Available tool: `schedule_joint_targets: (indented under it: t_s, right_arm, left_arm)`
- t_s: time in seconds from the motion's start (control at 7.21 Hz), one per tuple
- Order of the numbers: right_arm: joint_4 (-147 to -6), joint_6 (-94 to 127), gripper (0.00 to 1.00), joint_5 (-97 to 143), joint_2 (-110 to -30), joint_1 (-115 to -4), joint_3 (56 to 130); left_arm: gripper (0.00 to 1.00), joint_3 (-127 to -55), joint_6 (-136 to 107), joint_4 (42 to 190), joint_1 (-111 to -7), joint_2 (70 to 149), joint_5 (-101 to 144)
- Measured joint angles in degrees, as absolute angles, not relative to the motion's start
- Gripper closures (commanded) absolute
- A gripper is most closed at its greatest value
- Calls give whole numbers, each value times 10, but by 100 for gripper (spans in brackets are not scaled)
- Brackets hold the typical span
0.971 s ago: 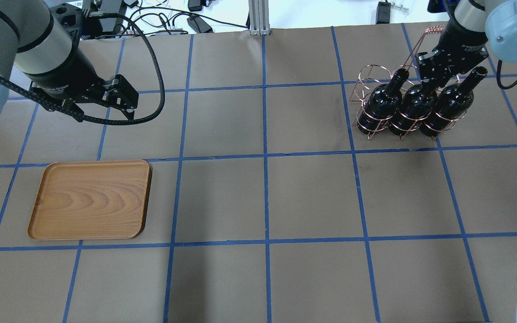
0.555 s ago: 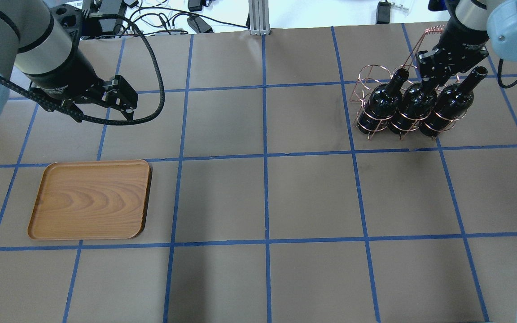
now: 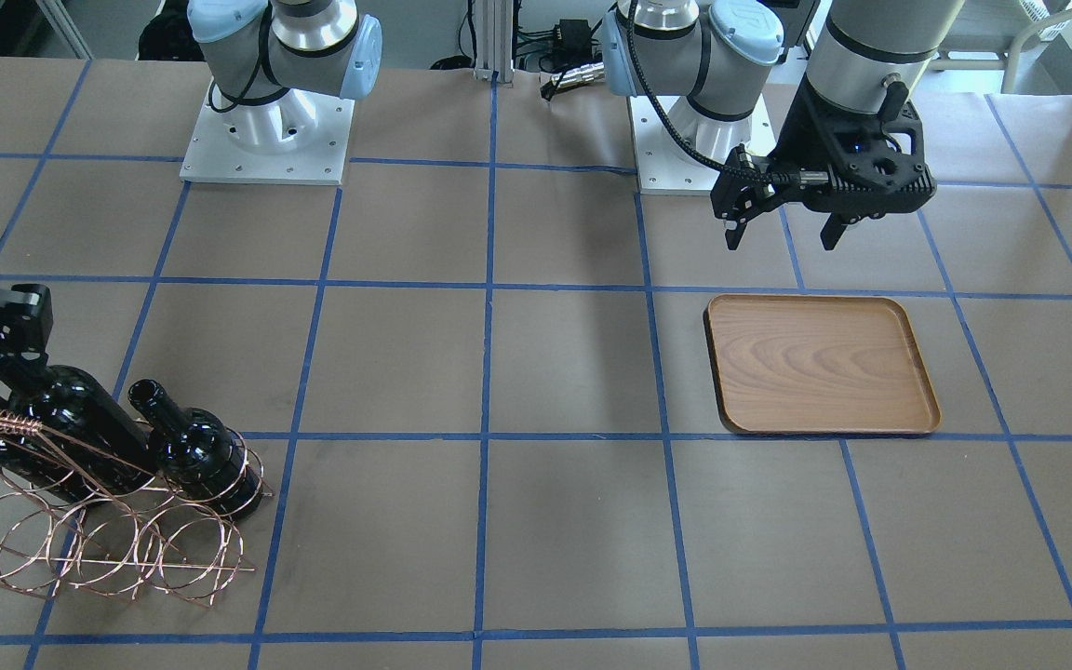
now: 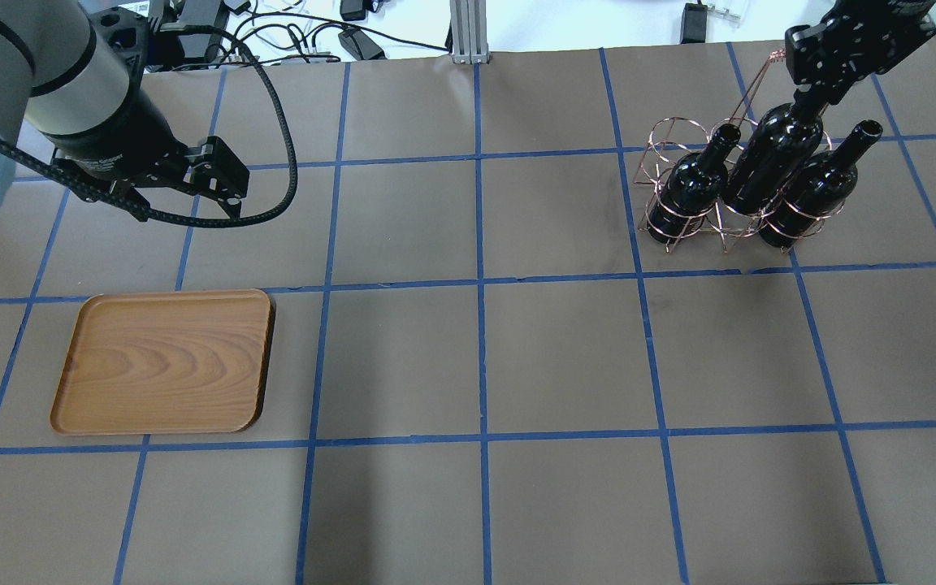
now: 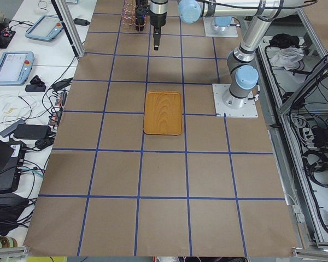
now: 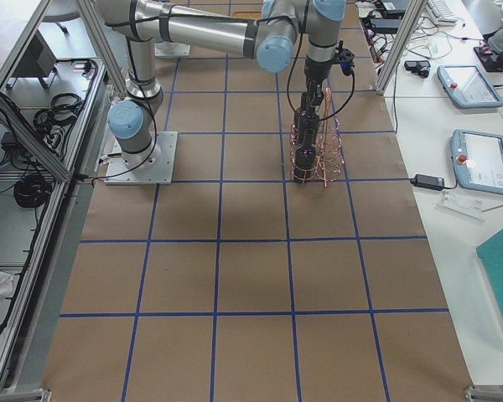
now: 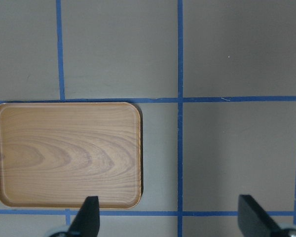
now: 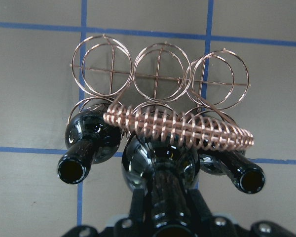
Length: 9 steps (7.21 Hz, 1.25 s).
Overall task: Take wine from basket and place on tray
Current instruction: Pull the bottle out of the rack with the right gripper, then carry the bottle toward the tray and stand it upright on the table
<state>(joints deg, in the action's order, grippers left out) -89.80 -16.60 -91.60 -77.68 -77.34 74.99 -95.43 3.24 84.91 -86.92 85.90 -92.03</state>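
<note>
Copper wire rings of the basket [image 4: 663,142] hold two bottles seated low, one at each end of the front row [image 4: 683,191] [image 4: 813,191]. The wine [image 4: 773,162] between them sits higher than both, tilted, its shoulder level with the basket's coiled handle. The right claw [image 4: 811,96] is directly above the basket and pinches this bottle by the neck; the wrist view shows its fingers pressed on either side of the glass. Whether the bottle's base is fully out of its ring cannot be told, as the wires and neighbouring bottles hide it.

I judge the task to be at an early stage: the grasp is made and the lift out of the basket is under way, nothing more. The tray [image 4: 163,361] lies flat on the table [image 4: 476,349], well apart from the basket at the opposite end, and no bottle rests on it. The left claw [image 3: 781,228] hangs spread wide and holding nothing, far from the basket, just beyond the tray's edge.

What remains is to bring the bottle clear of the handle and rings, carry it across from the basket to the tray, and set it down. The two seated bottles are untouched.
</note>
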Motion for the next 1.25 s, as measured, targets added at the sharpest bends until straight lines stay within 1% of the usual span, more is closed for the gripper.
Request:
schedule_joint_targets:
  t_s: [0.14,0.42,0.55,0.69,0.97,1.25]
  right_arm:
    - [-865,-164,90,-919,-801,-774,735]
    - [-789,-133,92,-917,-866,-781,728]
    - [-756,-88,92,-915,-889,-803,729]
    - [-736,-16,93,-913,-902,-849,731]
    - [-732,186,94,-910,-893,-991,740]
    - [-774,362,94,-900,-841,-1112,746]
  left_arm:
    - [0,-954,32,849,-869,859,-920]
    - [0,-955,33,849,-869,858,-921]
    - [0,-955,33,849,-869,858,-921]
    - [0,-955,33,849,-869,858,-922]
    - [0,-955,33,849,-869,856,-929]
    - [0,-955,33,857,-869,852,-931]
